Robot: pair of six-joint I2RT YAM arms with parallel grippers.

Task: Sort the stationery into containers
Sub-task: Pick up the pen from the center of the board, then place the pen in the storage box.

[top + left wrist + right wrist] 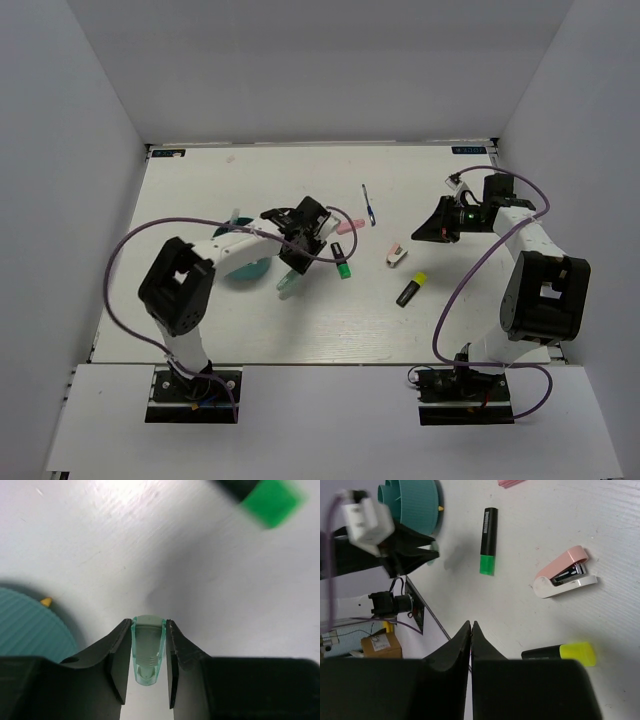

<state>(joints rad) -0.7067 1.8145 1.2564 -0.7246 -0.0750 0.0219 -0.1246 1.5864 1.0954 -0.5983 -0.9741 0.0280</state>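
Since the mint-green marker (148, 650) presumably belongs in the teal organiser (30, 625) just beside it, the left gripper (148, 625) pinches it between both fingers; the right gripper (470, 626) hangs closed and empty near the black-yellow highlighter (560, 652)

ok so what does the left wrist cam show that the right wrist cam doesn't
Only the left wrist view plainly shows the mint-green marker pinched between the fingers of the left gripper. Only the right wrist view shows the right gripper, shut with nothing in it, the pink and white stapler and the black-yellow highlighter. Both show the teal organiser, the black-green highlighter and the white table.
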